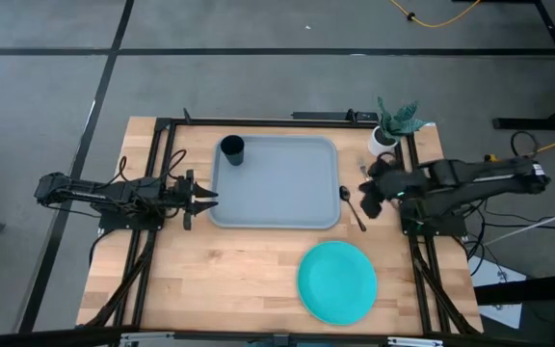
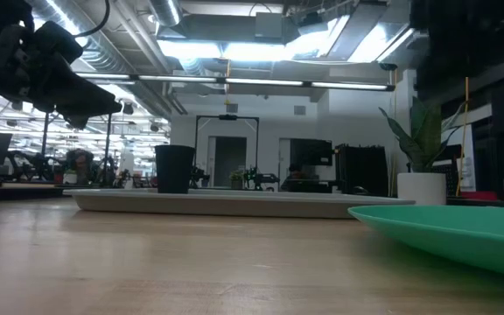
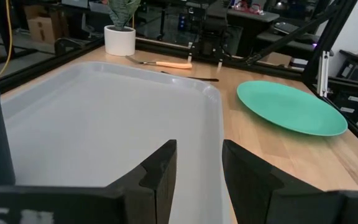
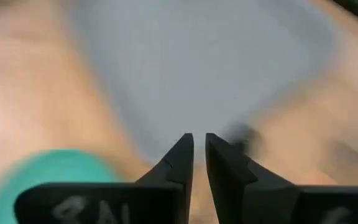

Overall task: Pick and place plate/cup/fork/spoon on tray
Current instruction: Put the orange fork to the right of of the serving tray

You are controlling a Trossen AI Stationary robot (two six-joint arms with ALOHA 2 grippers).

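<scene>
The pale grey-blue tray (image 1: 273, 180) lies in the middle of the table. The dark cup (image 1: 231, 149) stands upright in its far left corner. The teal plate (image 1: 336, 281) lies flat on the wood near the front right. The dark spoon (image 1: 353, 205) lies on the wood just right of the tray. The orange-handled fork (image 3: 166, 63) lies on the wood beyond the tray, near the white pot; my right arm covers it in the high view. My left gripper (image 1: 205, 198) is open and empty at the tray's left rim. My right gripper (image 1: 364, 200) is shut and empty above the wood, beside the spoon (image 4: 241, 134).
A white pot with a green plant (image 1: 388, 130) stands at the far right corner, close to my right arm. Black frame rails (image 1: 162, 145) run along the table's left and right sides. Bare wood lies between the tray and the plate and along the front left.
</scene>
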